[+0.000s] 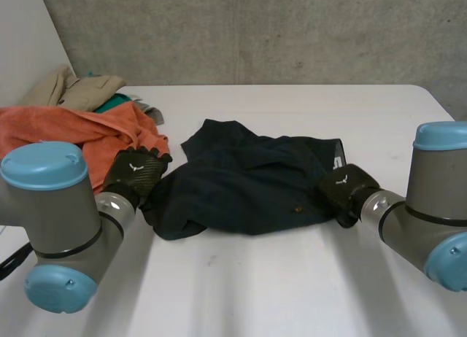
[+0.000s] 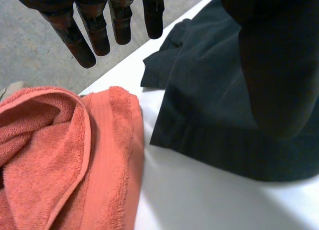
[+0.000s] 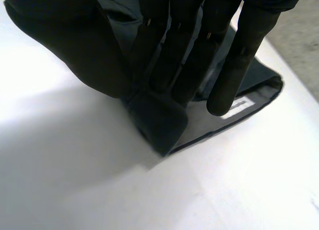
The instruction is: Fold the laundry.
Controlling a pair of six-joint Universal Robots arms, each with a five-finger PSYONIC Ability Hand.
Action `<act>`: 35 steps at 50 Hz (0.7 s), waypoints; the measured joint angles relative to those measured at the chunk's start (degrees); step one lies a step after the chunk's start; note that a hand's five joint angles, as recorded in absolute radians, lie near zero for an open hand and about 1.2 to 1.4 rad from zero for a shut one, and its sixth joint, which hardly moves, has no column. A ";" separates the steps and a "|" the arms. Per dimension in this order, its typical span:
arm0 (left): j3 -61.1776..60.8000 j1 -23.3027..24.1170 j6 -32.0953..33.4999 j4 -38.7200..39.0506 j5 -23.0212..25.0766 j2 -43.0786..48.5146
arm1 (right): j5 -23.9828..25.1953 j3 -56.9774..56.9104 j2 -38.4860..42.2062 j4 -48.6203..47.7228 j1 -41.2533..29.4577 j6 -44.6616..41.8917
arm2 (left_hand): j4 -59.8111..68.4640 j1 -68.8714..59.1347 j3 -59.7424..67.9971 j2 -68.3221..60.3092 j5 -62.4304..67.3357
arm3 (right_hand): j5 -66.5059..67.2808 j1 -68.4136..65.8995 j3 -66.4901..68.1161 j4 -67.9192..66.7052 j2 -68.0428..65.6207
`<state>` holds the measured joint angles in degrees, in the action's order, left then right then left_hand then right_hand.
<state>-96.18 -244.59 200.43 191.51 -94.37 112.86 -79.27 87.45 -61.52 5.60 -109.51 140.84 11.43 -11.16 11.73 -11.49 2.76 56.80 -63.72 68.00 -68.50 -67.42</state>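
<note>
Nearest sit the grey arm joints (image 1: 55, 220). Right hand (image 3: 184, 65) pinches the right edge of the dark navy garment (image 1: 248, 184) between straight fingers and thumb. Left hand (image 2: 114, 21) hangs with fingers straight, holding nothing, at the garment's left edge beside the orange towel (image 2: 60, 155). The garment lies crumpled mid-way across the table (image 1: 292, 279). Likely step: spreading it flat. The next move calls for the left hand to take its edge. White label (image 3: 236, 106): text unreadable.

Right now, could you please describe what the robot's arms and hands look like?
Both arms, the left arm and the right arm, are thick grey cylindrical joints closed by round light-blue caps. The left robot hand and the right robot hand are black, each with a small white mark on its back and long, rounded fingers.
</note>
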 measured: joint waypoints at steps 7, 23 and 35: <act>-0.02 -0.91 1.79 0.13 0.57 -1.80 | -0.83 -3.15 -3.69 12.65 -0.36 -4.71 | 0.00 0.00 0.00 0.00 0.00 | -19.15 16.57 -20.06 20.21 20.00; 0.02 -2.56 -4.14 -0.14 0.33 -4.89 | -2.54 -22.44 4.56 4.10 -7.10 12.03 | 0.00 0.00 0.00 0.00 0.01 | -47.76 43.04 -47.27 48.25 45.31; 0.42 -4.03 -4.63 0.05 0.76 -5.59 | -5.97 -33.57 21.94 -2.16 -9.53 5.46 | 0.00 0.00 0.00 0.00 0.00 | -38.14 35.33 -39.84 40.36 39.82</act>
<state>-95.76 -248.62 195.81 191.56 -93.60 107.27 -85.24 53.88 -39.58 3.44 -119.04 146.30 11.43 -11.16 11.73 -11.49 2.76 18.65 -28.39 28.17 -28.14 -27.60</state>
